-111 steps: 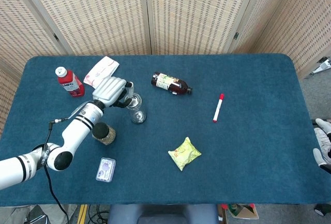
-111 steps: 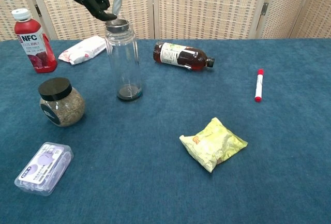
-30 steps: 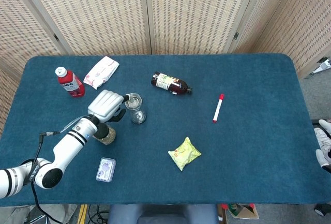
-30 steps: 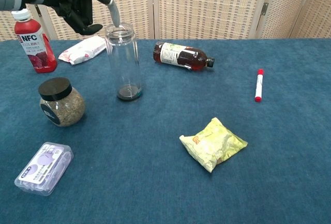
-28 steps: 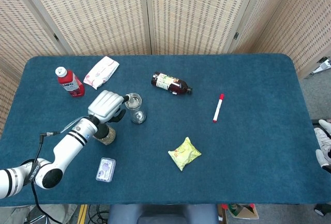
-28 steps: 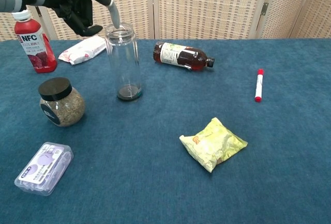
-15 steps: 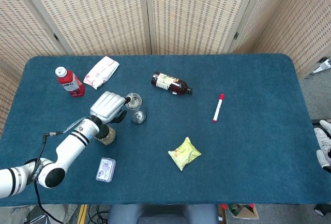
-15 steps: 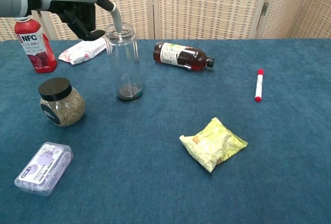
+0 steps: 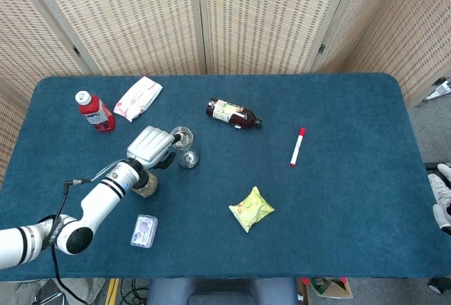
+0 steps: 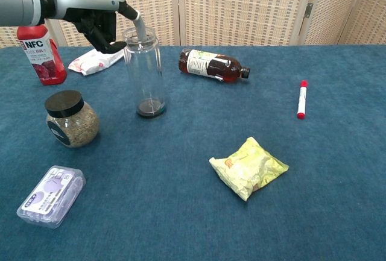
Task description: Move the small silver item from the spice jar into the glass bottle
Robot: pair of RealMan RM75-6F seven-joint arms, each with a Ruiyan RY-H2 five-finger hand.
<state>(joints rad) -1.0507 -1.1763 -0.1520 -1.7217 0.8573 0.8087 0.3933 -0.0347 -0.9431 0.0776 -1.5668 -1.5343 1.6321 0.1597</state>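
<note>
A clear glass bottle (image 10: 143, 74) stands upright and uncapped on the blue table; the head view shows the bottle (image 9: 184, 147) from above. My left hand (image 10: 99, 23) hovers just left of its mouth and holds nothing. My silver fingertip slants down, with its lower end inside the bottle's rim. From above, the left hand (image 9: 150, 146) sits beside the bottle. The spice jar (image 10: 71, 119), black-lidded, stands in front of and to the left of the bottle. Only a sliver of my right hand (image 9: 445, 210) shows at the far right edge.
A red NFC drink bottle (image 10: 40, 53) and a white packet (image 10: 95, 59) lie behind the hand. A brown bottle (image 10: 211, 66) lies on its side, with a red marker (image 10: 301, 99), a yellow snack bag (image 10: 248, 167) and a small plastic case (image 10: 51, 196) elsewhere.
My left hand has dropped lower and shifted slightly toward the bottle. My silver fingertip has sunk from above the rim into the bottle's mouth.
</note>
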